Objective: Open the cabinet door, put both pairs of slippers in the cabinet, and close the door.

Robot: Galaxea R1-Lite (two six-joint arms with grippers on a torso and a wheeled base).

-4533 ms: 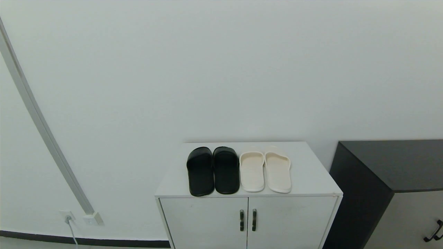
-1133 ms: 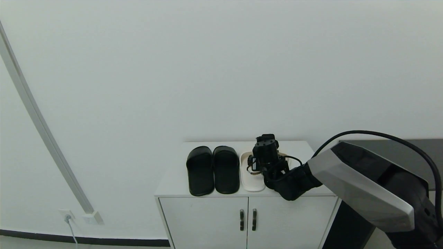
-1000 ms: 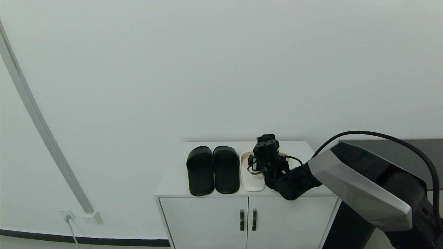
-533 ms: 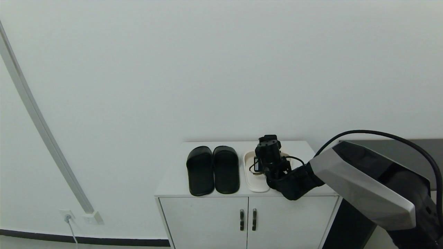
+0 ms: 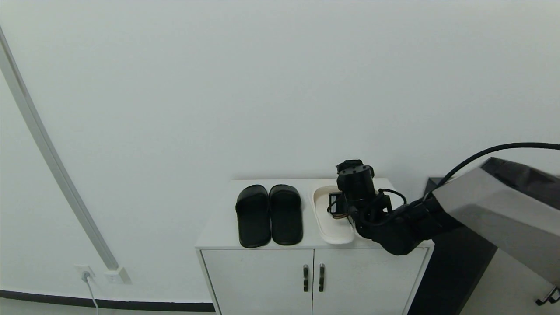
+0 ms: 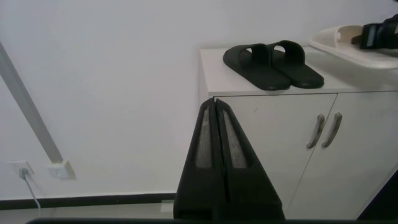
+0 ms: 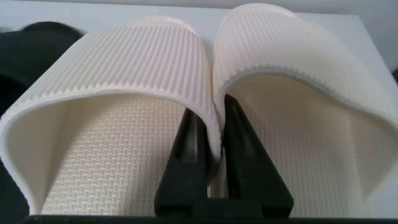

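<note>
Cream foam slippers [image 7: 124, 81] sit toward the right edge of the cabinet [image 5: 258, 280] top: light, soft and ribbed, likely best pinched by their touching inner strap walls, where the right claw [image 7: 213, 118] is clamped. The left claw [image 6: 216, 106] hangs closed and empty before the cabinet.
</note>
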